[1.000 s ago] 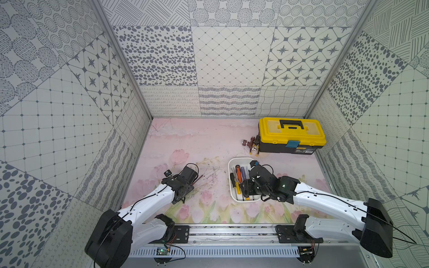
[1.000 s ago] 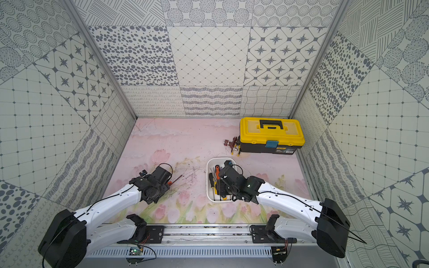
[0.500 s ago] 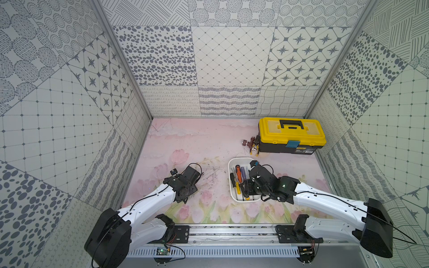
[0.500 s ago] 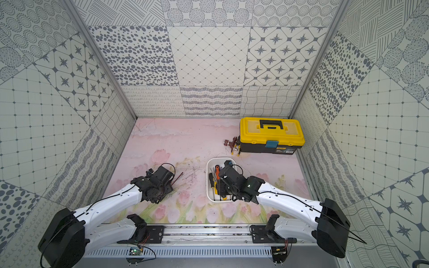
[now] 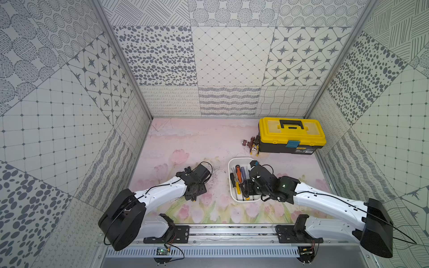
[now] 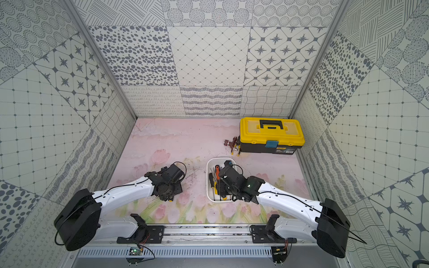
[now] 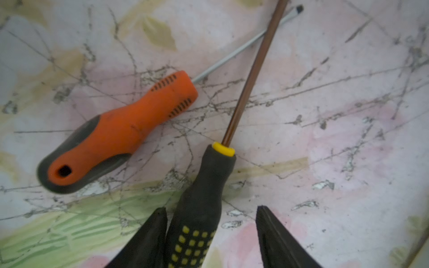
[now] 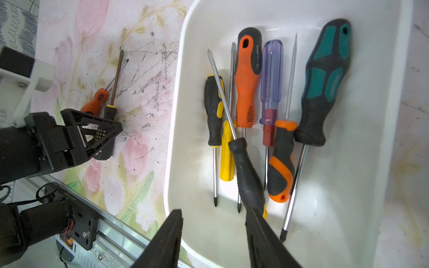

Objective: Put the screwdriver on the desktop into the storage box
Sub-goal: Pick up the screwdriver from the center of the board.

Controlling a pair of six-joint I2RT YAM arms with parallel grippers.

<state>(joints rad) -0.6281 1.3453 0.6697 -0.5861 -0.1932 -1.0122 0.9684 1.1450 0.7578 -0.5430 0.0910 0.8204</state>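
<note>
Two screwdrivers lie crossed on the scuffed tulip-print desktop (image 5: 185, 139): an orange-and-black one (image 7: 120, 130) and a black one with yellow dots (image 7: 204, 190). My left gripper (image 7: 211, 207) is down over the black handle with its jaws apart; one finger touches the handle and the other stands clear of it. In both top views the left gripper (image 5: 193, 190) hides most of them. The white storage box (image 5: 241, 159) holds several screwdrivers. My right gripper (image 8: 214, 210) hangs open over the box's near end, and a black-handled screwdriver (image 8: 246, 171) lies beside one finger.
A yellow-lidded black toolbox (image 5: 291, 135) stands at the back right with small reddish-brown hardware (image 5: 250, 145) beside it. Patterned walls close in three sides. The metal rail (image 5: 232, 228) carrying both arm bases runs along the front edge.
My left gripper has shifted a little to the right over the screwdrivers, and its jaws have narrowed round the black handle. The right arm has barely moved.
</note>
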